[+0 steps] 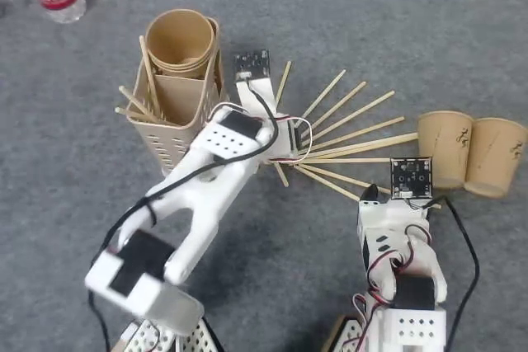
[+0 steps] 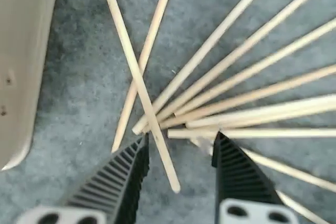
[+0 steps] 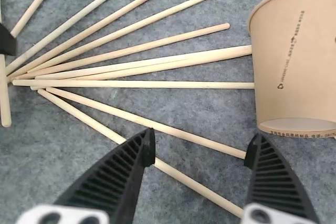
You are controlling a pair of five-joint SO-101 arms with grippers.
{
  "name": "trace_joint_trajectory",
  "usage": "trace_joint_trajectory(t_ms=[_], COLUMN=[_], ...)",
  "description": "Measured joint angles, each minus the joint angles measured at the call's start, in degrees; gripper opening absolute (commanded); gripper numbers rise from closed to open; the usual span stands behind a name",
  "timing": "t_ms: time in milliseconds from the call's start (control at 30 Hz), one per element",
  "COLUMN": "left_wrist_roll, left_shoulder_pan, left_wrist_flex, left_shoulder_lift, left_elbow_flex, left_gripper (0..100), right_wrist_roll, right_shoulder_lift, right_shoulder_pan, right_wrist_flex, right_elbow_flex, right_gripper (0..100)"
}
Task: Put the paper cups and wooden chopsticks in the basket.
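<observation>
Grey fuzzy counter (image 1: pixel 66 204). Smooth round wooden chopsticks (image 1: pixel 355 125) fanned beside perforated plastic basket (image 1: pixel 169 133); two paper cups (image 1: pixel 445 150) side by side past fan. Left pincer (image 2: pixel 181 139) released, straddling crossed stick (image 2: pixel 137 77) at hub. Right pincer (image 3: pixel 202 137) released above fan near cup (image 3: pixel 294 61). Risk: overlapped sticks, so clench likely snags several or rolls one away.

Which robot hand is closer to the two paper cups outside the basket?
Right. The right gripper hovers just beside the cups, open over the chopsticks. The left gripper is farther off, near the basket, at the chopsticks' gathered ends.
</observation>
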Motion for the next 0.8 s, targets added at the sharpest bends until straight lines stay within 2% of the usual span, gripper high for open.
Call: trace_joint_trajectory(t_ms=[233, 467, 800], left_wrist_roll=[1.76, 1.85, 1.85], left_shoulder_pan=[-2.2, -5.45, -5.63], left_wrist_flex=[-5.63, -5.8, -5.8], left_shoulder_lift=[6.77, 7.56, 10.73], left_elbow_flex=[-0.09, -2.37, -3.96], left_gripper=[19, 19, 19], right_wrist_roll=[0.0, 0.0, 0.0], right_shoulder_lift=[0.0, 0.0, 0.0], right_shoulder_pan=[0.0, 0.0, 0.0], right_wrist_flex=[0.0, 0.0, 0.0], right_elbow_flex=[0.0, 0.0, 0.0], right_gripper=[28.4, 28.4, 28.4])
